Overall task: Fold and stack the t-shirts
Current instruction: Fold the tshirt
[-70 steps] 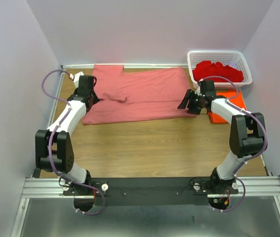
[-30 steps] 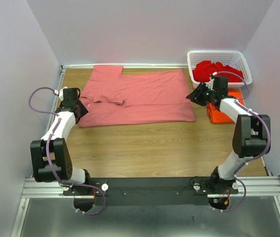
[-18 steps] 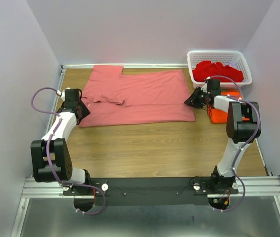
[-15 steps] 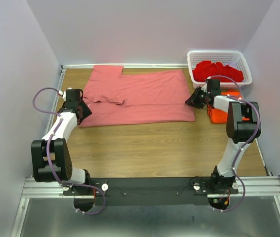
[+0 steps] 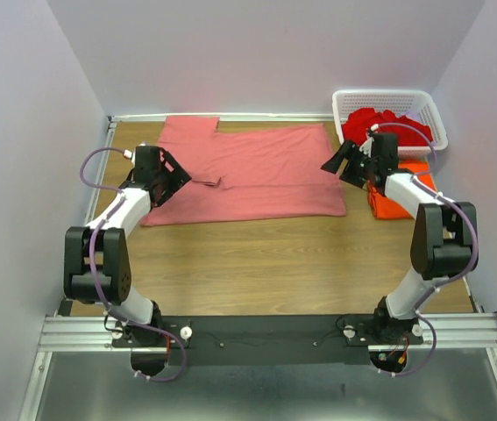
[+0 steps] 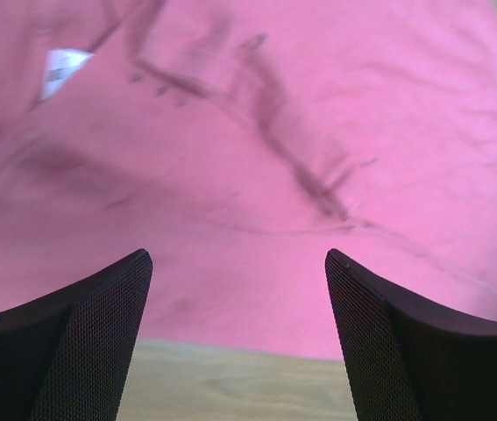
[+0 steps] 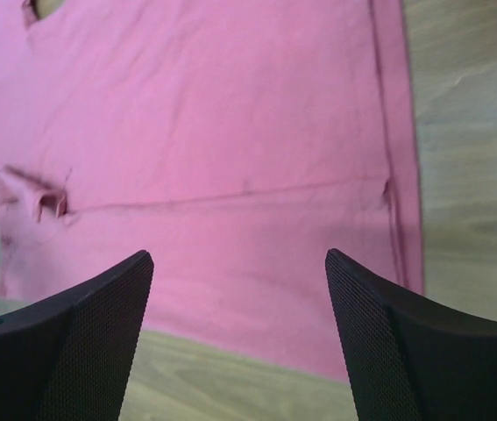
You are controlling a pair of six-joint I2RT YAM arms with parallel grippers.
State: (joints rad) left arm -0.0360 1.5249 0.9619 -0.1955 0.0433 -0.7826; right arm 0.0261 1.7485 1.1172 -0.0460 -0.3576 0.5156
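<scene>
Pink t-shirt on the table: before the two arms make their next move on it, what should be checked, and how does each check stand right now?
1. Left tool open, holding nothing: ok.
2. Right tool open, holding nothing: ok.
3. Pink t-shirt lying wholly on the table: ok.
4. Cloth smooth: not ok, a small crumpled fold sits near the left tool.
5. Both tools lifted clear of the cloth: ok.
6. Orange t-shirt out of the way: ok, though the right arm covers part of it.
</scene>
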